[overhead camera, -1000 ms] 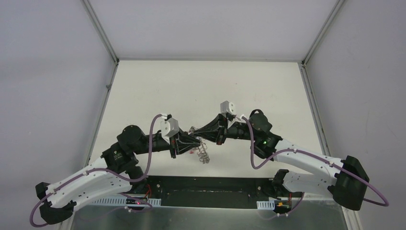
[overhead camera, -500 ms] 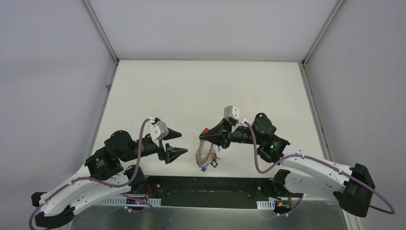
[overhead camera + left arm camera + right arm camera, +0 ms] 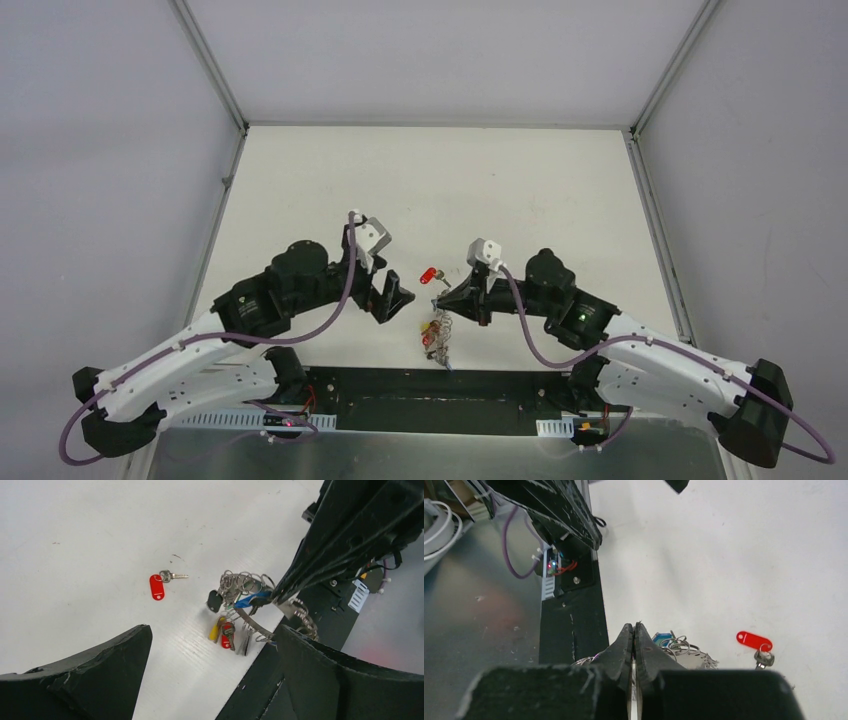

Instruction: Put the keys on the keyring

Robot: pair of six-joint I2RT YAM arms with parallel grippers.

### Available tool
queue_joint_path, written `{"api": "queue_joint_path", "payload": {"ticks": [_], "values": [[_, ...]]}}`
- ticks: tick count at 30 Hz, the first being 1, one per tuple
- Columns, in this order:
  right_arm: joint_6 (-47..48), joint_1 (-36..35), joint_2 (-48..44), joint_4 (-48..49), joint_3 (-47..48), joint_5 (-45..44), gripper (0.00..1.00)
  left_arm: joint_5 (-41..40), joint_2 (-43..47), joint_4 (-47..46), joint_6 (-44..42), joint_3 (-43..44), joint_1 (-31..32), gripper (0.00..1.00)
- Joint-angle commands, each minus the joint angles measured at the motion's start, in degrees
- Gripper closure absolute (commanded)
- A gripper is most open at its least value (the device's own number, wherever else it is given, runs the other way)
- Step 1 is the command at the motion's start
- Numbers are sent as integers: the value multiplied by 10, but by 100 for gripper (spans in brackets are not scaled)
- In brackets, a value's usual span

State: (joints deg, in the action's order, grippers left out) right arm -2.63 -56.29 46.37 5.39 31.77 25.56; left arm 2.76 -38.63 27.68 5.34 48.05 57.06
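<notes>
One red-tagged key (image 3: 158, 586) loose; one keyring (image 3: 247, 621) clamped in right end effector (image 3: 633, 628); left end effector (image 3: 212, 630) apart.

We find the keyring (image 3: 437, 325) near the front edge of the table (image 3: 330, 180), caught by its rim at the tip of the right gripper (image 3: 445, 298), which reaches in from the right. A loose key (image 3: 430, 273) lies flat on the table just behind the keyring, apart from it. The left gripper (image 3: 396, 304) sits left of both, touching neither.
</notes>
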Motion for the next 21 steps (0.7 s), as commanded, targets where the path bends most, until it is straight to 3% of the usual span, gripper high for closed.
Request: {"api": "queue_joint_path", "payload": {"ticks": [1,7,13,17,21], "values": [[24,1,52,5,21,-2,100,-49,-41,-8,44,48,4,1],[62,1,221,13,100,36,100,-111,-47,0,78,54,4,1],[17,1,373,54,180,98,100,-177,-8,18,138,33,4,1],[-4,2,416,77,188,90,82,-231,20,40,201,13,3,3],[-16,5,396,100,169,56,45,-251,34,55,254,-11,4,4]]}}
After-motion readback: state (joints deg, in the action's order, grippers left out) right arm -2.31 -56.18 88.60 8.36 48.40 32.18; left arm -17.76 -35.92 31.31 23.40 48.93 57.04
